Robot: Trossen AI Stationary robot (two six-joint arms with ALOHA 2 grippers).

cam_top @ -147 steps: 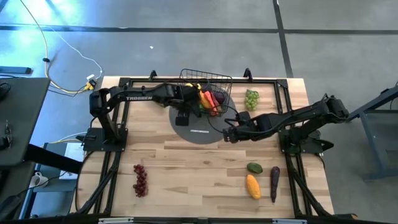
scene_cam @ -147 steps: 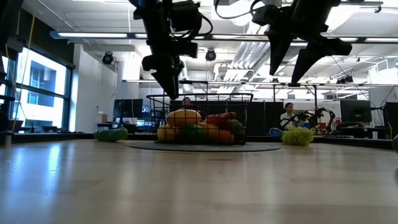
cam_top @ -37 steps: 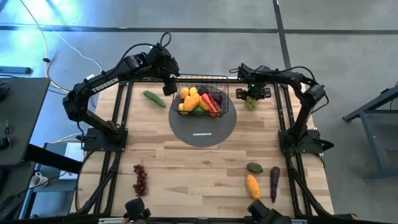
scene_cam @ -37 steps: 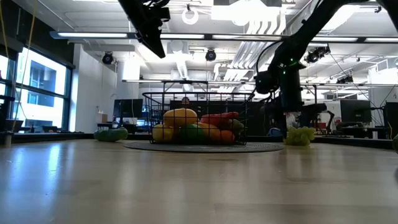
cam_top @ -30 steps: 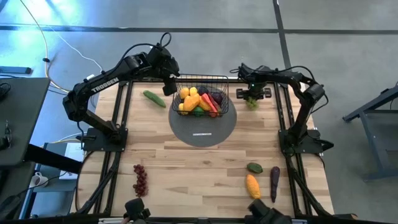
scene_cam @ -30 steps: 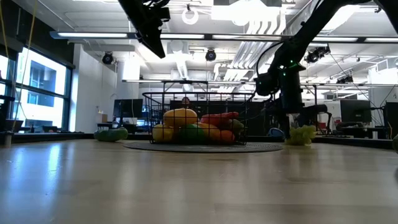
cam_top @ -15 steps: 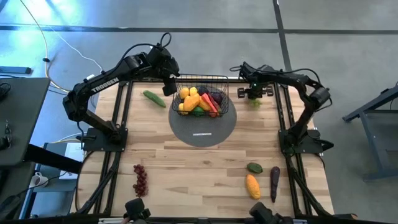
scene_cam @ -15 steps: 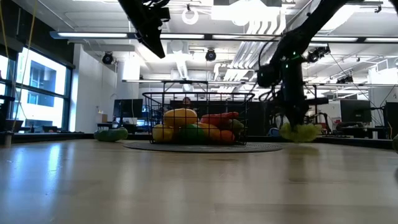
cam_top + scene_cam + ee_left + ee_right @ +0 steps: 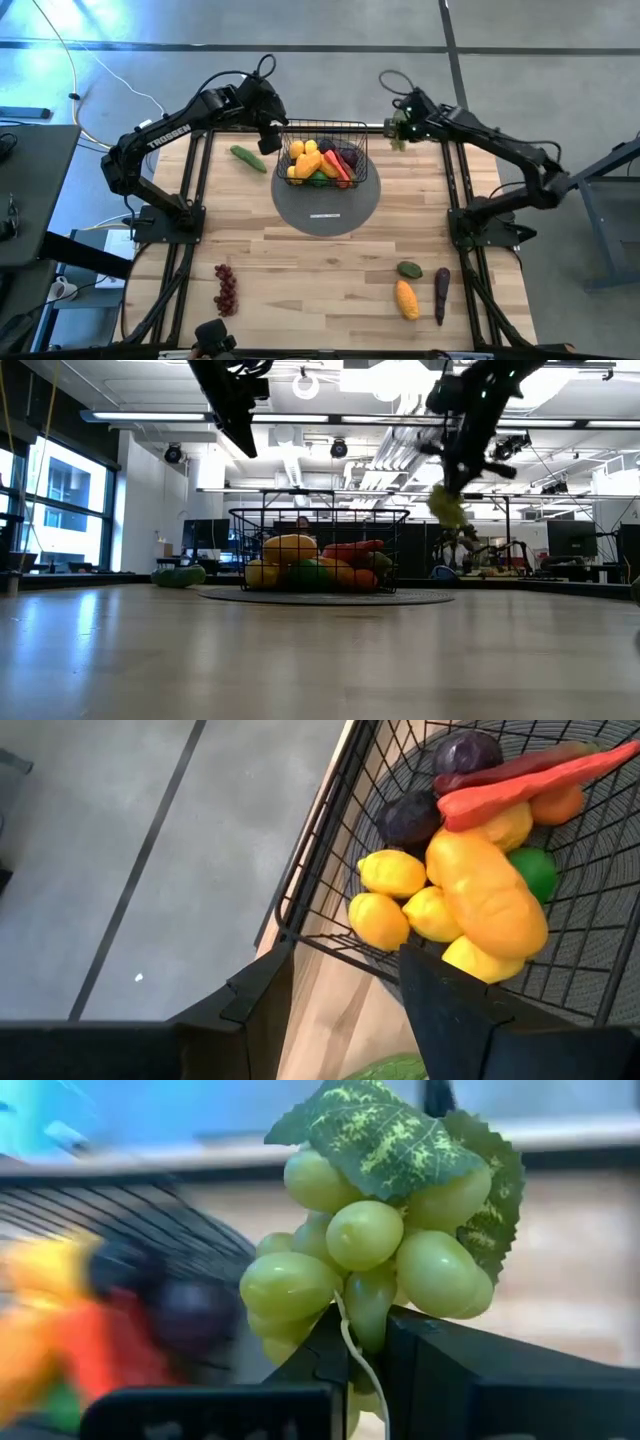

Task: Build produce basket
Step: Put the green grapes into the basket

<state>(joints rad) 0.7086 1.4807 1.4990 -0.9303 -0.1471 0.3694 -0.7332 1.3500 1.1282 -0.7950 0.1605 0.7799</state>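
Basket: black wire-mesh basket (image 9: 326, 160) standing on the far part of a grey round mat (image 9: 326, 195), near the table's far edge, between the two arms.
Contents: yellow lemons (image 9: 393, 873), an orange mango (image 9: 489, 896), a red chili (image 9: 525, 784), dark purple plums (image 9: 466, 750) and something green, piled together inside the basket.
Green grapes: bunch of green grapes (image 9: 365, 1250) with a leaf on top, lifted clear of the table; in the low view it hangs in the air to the basket's right, above rim height.
Right gripper: right gripper (image 9: 400, 128) at the far edge of the table, just right of the basket, fingers clamped tight on the top of the grape bunch.
Left gripper: left gripper (image 9: 345, 960) raised by the basket's far left corner, fingers parted in the air, well above the wire rim.
Cucumber: green cucumber (image 9: 248, 158) lying on the wooden table (image 9: 300, 270), left of the basket.
Red grapes: red grapes (image 9: 226, 290) on the near left part of the table, well apart from the basket.
Near right group: a green fruit (image 9: 409, 269), a second mango (image 9: 406, 299) and an eggplant (image 9: 441, 294) close together.
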